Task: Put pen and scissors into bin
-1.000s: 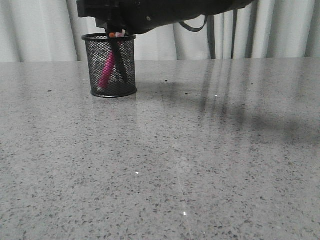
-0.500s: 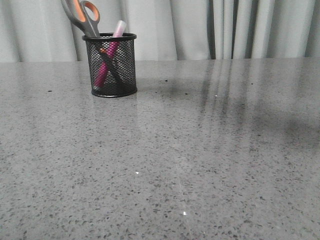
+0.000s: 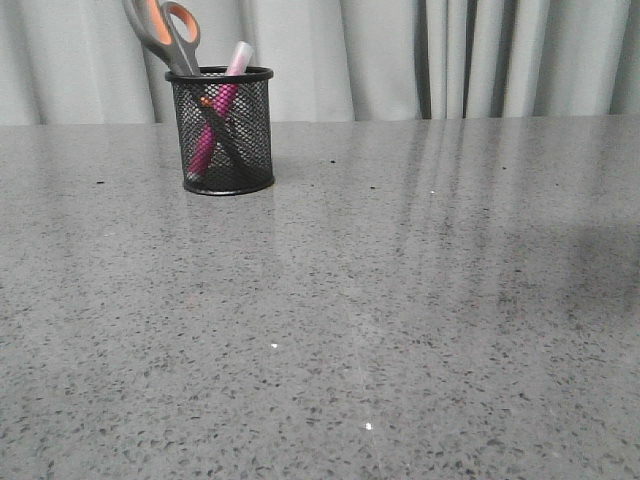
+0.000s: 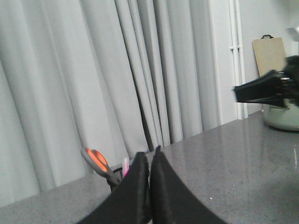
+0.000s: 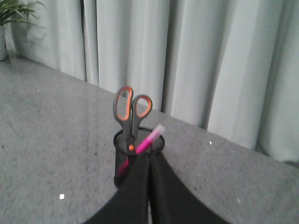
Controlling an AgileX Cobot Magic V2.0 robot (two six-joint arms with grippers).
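Grey table [image 3: 420, 300]: bin [image 3: 227, 130] with scissors [image 3: 168, 35], pen [image 3: 222, 105] beyond both arms' fingers [image 5: 140, 186] (pressed together).

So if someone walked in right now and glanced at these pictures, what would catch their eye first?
Probably the black mesh bin standing alone at the far left of the grey speckled table, with the orange-lined scissors handles and the pink pen poking out of it. Behind it hang pale curtains, and both pairs of fingers are shut and empty.

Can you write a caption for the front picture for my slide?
Scissors and pink pen stand crossed inside the black mesh bin.
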